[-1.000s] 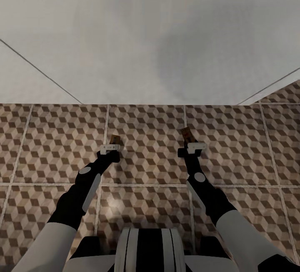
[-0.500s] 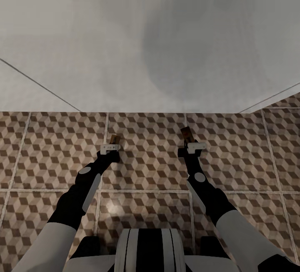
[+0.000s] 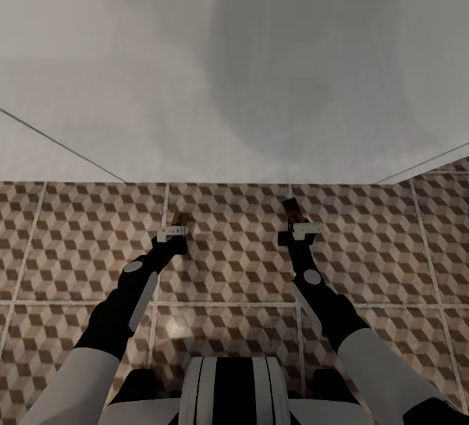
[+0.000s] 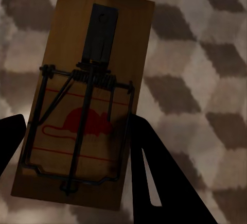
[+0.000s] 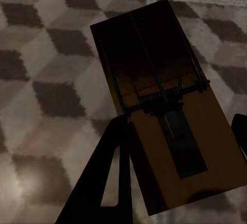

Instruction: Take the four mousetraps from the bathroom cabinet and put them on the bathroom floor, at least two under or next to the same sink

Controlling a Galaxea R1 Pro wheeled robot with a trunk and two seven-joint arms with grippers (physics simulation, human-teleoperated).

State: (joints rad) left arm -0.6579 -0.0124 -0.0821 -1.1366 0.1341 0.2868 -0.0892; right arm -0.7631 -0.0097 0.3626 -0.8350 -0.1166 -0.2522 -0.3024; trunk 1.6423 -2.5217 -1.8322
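Observation:
I hold one mousetrap in each hand above the bathroom floor [image 3: 228, 262] of cube-patterned tiles. My left gripper [image 3: 174, 228] is shut on a tan mousetrap [image 3: 180, 218]; in the left wrist view this trap [image 4: 87, 80] shows its wire spring and red mouse mark, with dark fingers [image 4: 149, 157] on both long edges. My right gripper [image 3: 298, 223] is shut on a second mousetrap [image 3: 290, 207], which the right wrist view shows tilted and shaded [image 5: 164, 105] between the fingers [image 5: 110, 152]. The cabinet is out of view. I cannot tell whether the sink is in view.
A broad plain white surface [image 3: 234, 73] spans the far half of the head view and meets the tiles along a straight edge just beyond both grippers. Thin seams cross it at the left and right. Tiled floor runs on past its right end [image 3: 449, 177].
The whole head view has shifted: the white surface's edge sits lower in the picture and closer to the grippers. Both arms and their traps keep the same pose.

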